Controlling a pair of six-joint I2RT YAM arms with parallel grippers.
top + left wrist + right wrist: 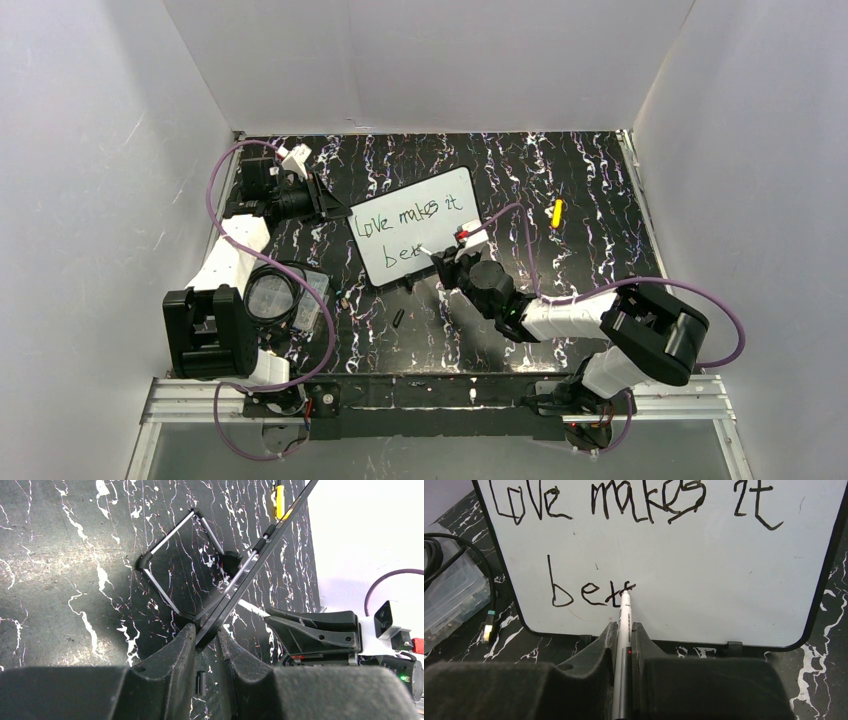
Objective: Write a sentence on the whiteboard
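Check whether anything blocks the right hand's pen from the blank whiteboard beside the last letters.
Nothing visible does. The pen in the right hand has its tip at the last stroke, and the whiteboard beyond is bare. The left hand grips the board's edge, clear of that line.

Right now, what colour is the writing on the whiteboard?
Black writing; right wrist view shows it best.

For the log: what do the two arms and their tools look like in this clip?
The left arm and right arm have white link shells with black joint housings. A purple cable loops along each. The left tool and right tool are matte black and tapered. A small green light shows near the right wrist.
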